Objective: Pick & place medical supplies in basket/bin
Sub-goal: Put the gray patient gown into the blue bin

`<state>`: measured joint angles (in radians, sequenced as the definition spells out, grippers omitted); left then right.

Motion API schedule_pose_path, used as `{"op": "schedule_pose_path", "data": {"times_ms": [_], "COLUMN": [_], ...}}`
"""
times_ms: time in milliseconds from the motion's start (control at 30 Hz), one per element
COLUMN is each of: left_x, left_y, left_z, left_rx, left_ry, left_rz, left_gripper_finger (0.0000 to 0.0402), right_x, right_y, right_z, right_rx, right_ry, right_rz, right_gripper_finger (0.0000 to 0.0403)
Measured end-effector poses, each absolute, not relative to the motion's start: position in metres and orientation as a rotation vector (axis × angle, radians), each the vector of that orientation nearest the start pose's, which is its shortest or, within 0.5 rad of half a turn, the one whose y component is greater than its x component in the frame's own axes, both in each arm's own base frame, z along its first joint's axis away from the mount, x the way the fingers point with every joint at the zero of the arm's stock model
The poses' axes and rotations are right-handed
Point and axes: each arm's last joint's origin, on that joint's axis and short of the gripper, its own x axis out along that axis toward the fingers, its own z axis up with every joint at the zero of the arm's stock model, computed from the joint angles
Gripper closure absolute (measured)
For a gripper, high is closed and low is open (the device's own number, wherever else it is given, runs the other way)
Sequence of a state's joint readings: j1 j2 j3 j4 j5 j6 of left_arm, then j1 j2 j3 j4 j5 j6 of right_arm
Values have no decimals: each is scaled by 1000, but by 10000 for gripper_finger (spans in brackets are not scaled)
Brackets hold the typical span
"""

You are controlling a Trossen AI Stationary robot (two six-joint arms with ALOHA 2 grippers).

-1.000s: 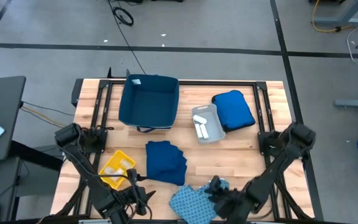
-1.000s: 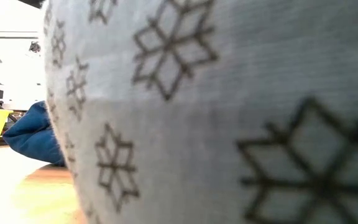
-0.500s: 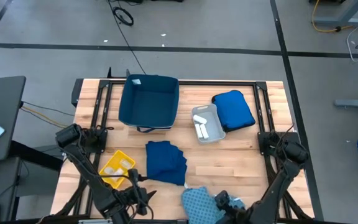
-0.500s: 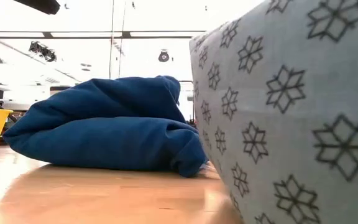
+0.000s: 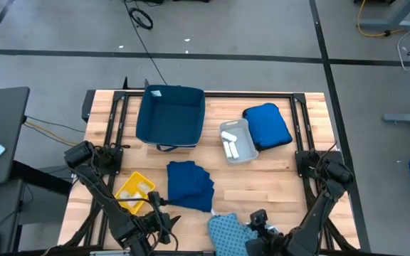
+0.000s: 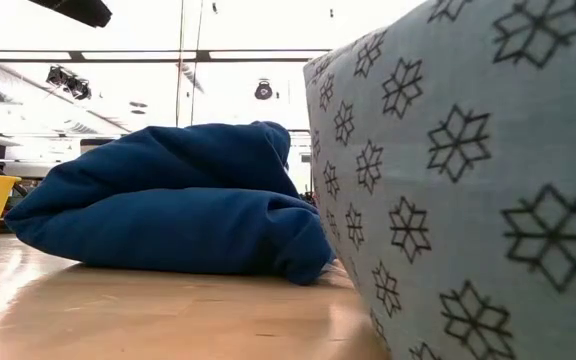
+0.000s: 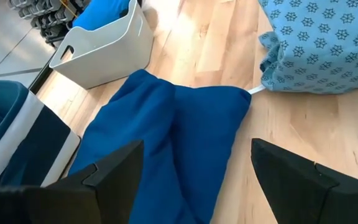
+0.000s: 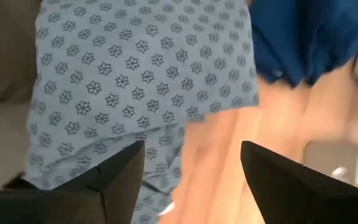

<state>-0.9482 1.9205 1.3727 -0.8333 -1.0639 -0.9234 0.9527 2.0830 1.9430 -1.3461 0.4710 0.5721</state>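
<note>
The light blue patterned garment [image 5: 226, 233] lies bunched at the table's near edge and fills the right of the low view [image 6: 468, 180]. My right gripper [image 8: 191, 146] is open just right of it [image 5: 256, 220], its fingers straddling the cloth's edge. The navy garment [image 5: 189, 185] lies folded mid-table. My left gripper [image 7: 194, 146], open, hovers near its near-left corner [image 5: 162, 217], facing it. The navy bin [image 5: 171, 114] stands at the far side. The grey tray [image 5: 238, 141] holds white packets [image 5: 230, 146]. A yellow tray [image 5: 134, 192] sits at the left. My right gripper is open with the patterned garment's edge [image 8: 166, 149] lying between its fingers. I cannot tell whether a finger touches the cloth. The garment rests on the table.
A royal-blue puffy bundle [image 5: 267, 126] lies right of the grey tray. Bare wood shows between the navy garment and the table's right side [image 5: 262, 181]. Arm bases stand at both side edges. A monitor and phone sit left of the table.
The patterned garment has slid toward the table's right along the near edge, uncovering the navy garment in the low view. My right gripper has moved the same way, toward the right and near edge, and then drawn slightly back from the cloth.
</note>
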Motion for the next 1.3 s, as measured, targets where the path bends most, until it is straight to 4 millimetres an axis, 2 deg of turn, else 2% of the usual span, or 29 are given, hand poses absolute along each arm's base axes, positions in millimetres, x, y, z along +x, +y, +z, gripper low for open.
{"op": "schedule_pose_path", "data": {"times_ms": [133, 267, 433, 667, 800, 900, 1033, 1300], "left_x": [234, 234, 234, 233, 233, 233, 233, 233], "left_y": [-283, -283, -282, -281, -281, -281, -281, -280], "left_z": [195, 195, 195, 195, 195, 195, 195, 195], "left_rx": [285, 287, 295, 310, 313, 315, 317, 318], "left_ry": [586, 589, 593, 588, 589, 586, 583, 580], "left_rz": [393, 392, 393, 401, 402, 404, 406, 408], "left_gripper_finger": [104, 104, 104, 104, 104, 104, 104, 104], "right_x": [252, 254, 255, 245, 243, 245, 246, 247], "right_y": [321, 323, 336, 362, 376, 380, 378, 362], "right_z": [265, 263, 263, 263, 250, 226, 199, 167], "right_rx": [-353, -254, -82, 30, -9, -99, -243, -528], "right_ry": [1220, 1278, 1289, 1205, 1181, 1214, 1250, 1217], "right_rz": [31, 62, 129, 222, 259, 242, 136, -125], "right_gripper_finger": [112, 78, 41, 37, 37, 37, 37, 37]}}
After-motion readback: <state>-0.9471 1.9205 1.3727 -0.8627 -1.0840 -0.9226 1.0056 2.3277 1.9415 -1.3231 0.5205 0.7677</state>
